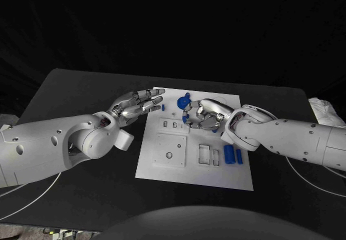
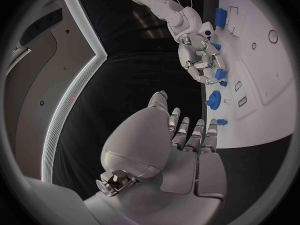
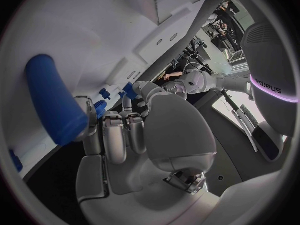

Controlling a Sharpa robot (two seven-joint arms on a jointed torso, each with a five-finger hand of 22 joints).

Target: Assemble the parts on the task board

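On the white task board, two blue cylinders lie unplaced while the right hand grips a small blue part beside the blue gear, and the left hand hovers with fingers spread, empty.

The task board lies in the middle of the table, its long sides running away from the robot. The left hand hovers over the board's far left edge, fingers stretched toward the board's middle; a small peg lies on the board just beyond its fingertips. The right hand sits over the far middle of the board, with a gear-shaped part just to its far left — whether they touch cannot be told. Nearer the robot, by the board's right edge, two cylinders lie side by side, just right of two rectangular recesses. A square plate occupies the near left.
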